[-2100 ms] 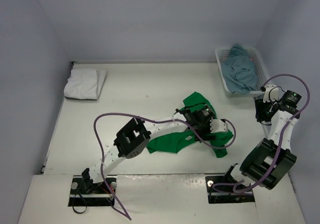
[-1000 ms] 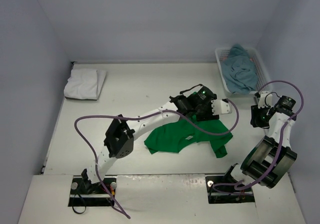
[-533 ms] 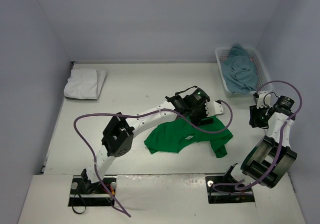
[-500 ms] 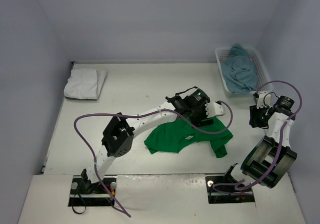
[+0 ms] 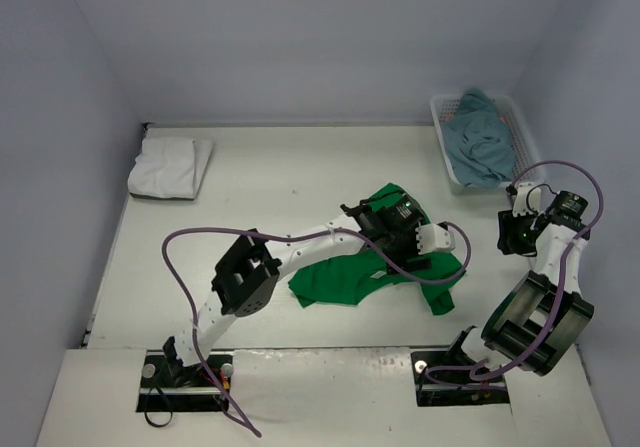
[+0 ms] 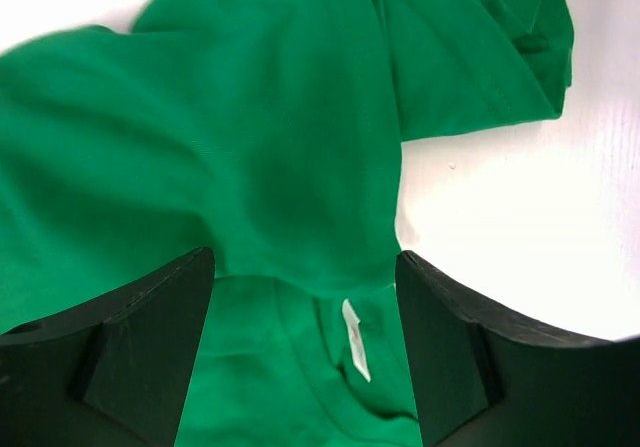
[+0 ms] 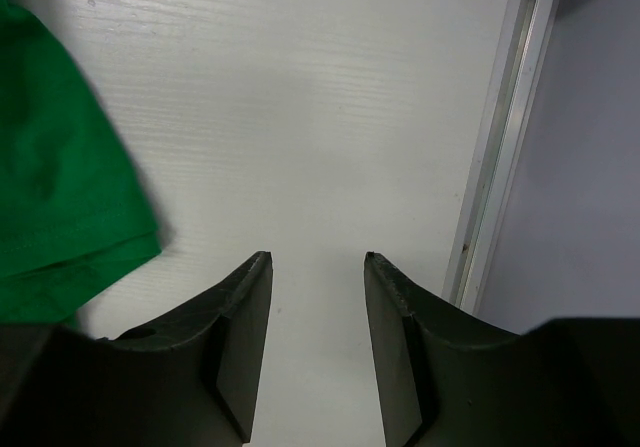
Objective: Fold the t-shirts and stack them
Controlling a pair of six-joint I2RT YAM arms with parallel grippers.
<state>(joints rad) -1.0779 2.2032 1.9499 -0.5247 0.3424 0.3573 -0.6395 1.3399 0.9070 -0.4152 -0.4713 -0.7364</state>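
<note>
- Hovering above the green t-shirt (image 6: 250, 117), left gripper (image 6: 302, 257) is showing jaws wide apart, empty.
- Right gripper (image 7: 318, 257) is hanging at the shirt's 3 o'clock, jaws parted, empty.

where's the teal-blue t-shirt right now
In the top view, the dull teal-blue cloth t-shirt lies heaped inside the white plastic lattice basket, at the far right corner of the white table.

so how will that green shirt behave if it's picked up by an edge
Probably floppy: the green t-shirt lies in soft folds, so a pinched edge would likely lift while the rest drapes. Pushed, it would probably bunch up rather than slide whole. It looks thin, so likely light.
</note>
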